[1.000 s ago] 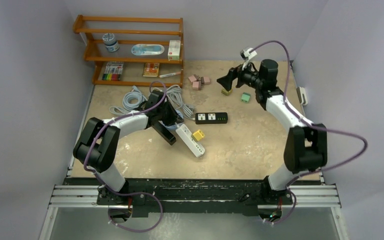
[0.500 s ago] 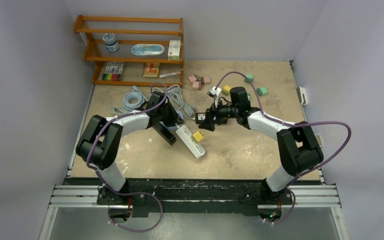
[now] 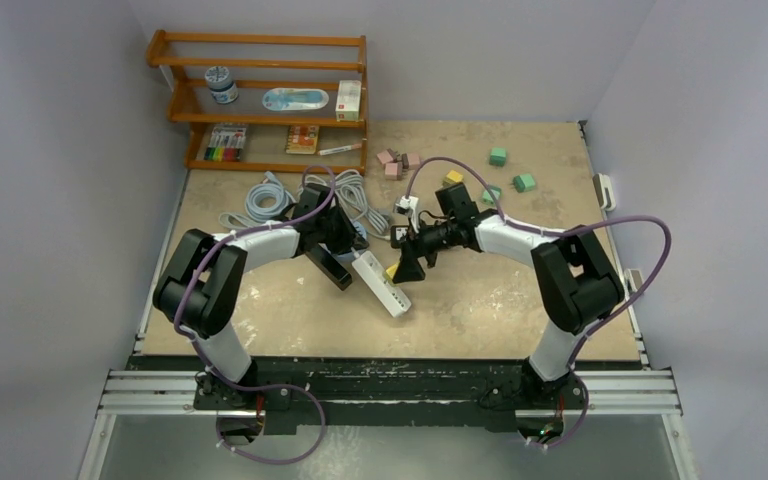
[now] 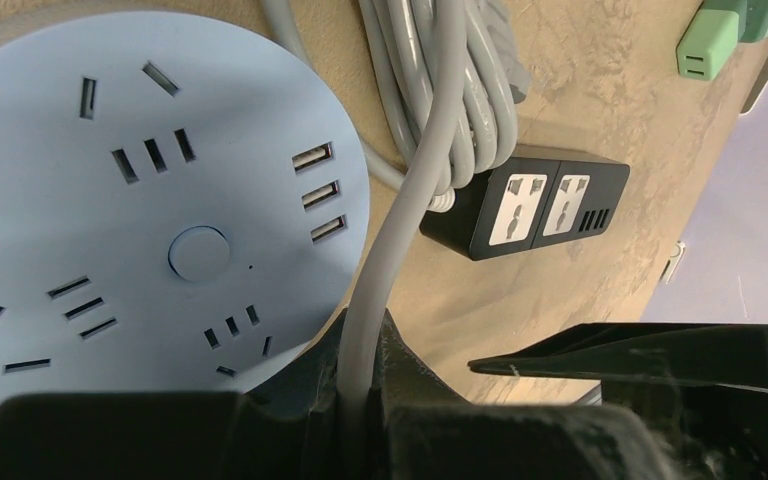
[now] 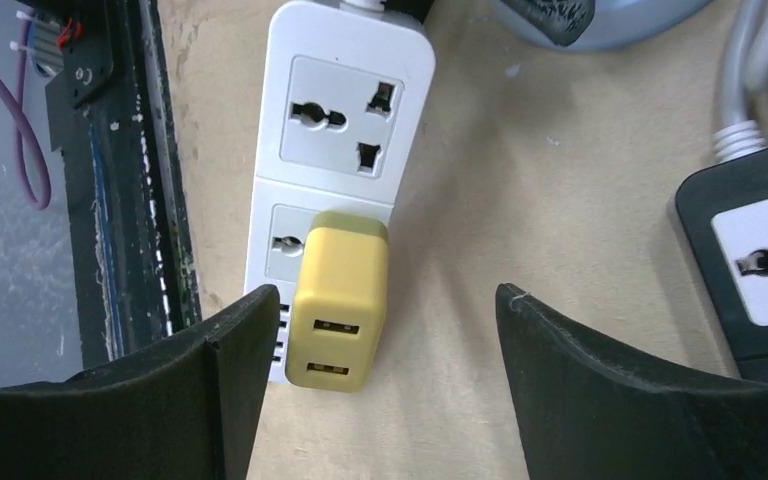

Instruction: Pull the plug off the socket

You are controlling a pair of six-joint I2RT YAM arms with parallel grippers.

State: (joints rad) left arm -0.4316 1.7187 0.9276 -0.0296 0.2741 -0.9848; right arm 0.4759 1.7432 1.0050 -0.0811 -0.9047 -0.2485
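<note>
A yellow USB plug [image 5: 340, 310] sits in the white power strip [image 5: 340, 150], which lies on the table in the top view [image 3: 385, 288]. My right gripper [image 5: 388, 293] is open just above the plug; the plug lies between the jaws, close to the left finger [image 5: 230, 380], untouched. In the top view the right gripper [image 3: 405, 266] covers most of the plug [image 3: 390, 271]. My left gripper [image 3: 338, 262] is at the strip's far end, shut on the grey cable [image 4: 385, 280].
A round pale-blue socket hub [image 4: 160, 200] and a black power strip [image 4: 525, 200] lie close behind the white strip. Coiled grey cables [image 3: 270, 200] lie at the back left, before a wooden shelf [image 3: 260, 100]. Small pink, yellow and green blocks [image 3: 398, 162] are scattered at the back.
My right arm has swung from the back of the table forward and left, coming down over the yellow plug with jaws open. The left arm has barely moved.
</note>
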